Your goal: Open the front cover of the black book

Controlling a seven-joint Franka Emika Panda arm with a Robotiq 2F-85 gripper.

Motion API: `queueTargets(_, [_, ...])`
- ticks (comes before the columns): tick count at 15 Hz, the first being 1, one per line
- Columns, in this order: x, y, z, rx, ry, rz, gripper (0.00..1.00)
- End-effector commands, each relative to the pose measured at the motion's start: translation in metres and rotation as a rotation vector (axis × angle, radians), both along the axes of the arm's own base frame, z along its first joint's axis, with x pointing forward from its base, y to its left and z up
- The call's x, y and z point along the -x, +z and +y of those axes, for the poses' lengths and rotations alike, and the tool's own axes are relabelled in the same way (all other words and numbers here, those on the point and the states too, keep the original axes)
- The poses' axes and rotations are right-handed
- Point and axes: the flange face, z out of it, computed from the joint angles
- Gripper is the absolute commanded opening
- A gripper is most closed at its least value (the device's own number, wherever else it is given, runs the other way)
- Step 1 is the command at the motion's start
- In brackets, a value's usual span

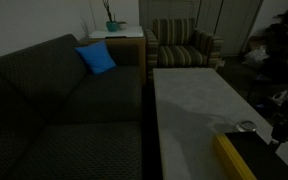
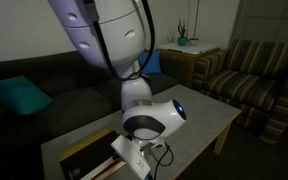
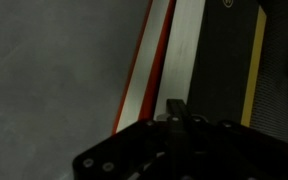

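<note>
The black book point(image 3: 222, 70) fills the right of the wrist view, with a yellow stripe, a white page edge and a red-orange edge to its left. It lies at the near end of the pale table in both exterior views point(image 1: 256, 158) point(image 2: 84, 153). My gripper point(image 3: 176, 108) shows as one dark finger column with the fingers together, its tip at the line between the page edge and the black cover. I cannot tell whether it pinches the cover. It hangs low over the book in both exterior views point(image 1: 281, 132) point(image 2: 134, 160).
The book lies on a long pale coffee table point(image 1: 189, 100). A dark sofa point(image 1: 54, 100) with a blue pillow point(image 1: 96, 58) runs beside it. A striped armchair point(image 1: 184, 45) and a side table with a plant point(image 1: 114, 30) stand at the far end.
</note>
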Motion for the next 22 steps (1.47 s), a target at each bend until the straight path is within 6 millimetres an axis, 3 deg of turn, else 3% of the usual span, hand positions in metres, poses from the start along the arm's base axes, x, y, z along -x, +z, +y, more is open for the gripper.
queueTargets(1, [0.003,0.0,-0.006,-0.105,-0.005,-0.017,0.0])
queueTargets(10, [0.008,0.005,-0.014,-0.26,0.018,-0.084,0.0])
queueTargets(22, [0.008,0.008,-0.015,-0.338,0.029,-0.165,0.0])
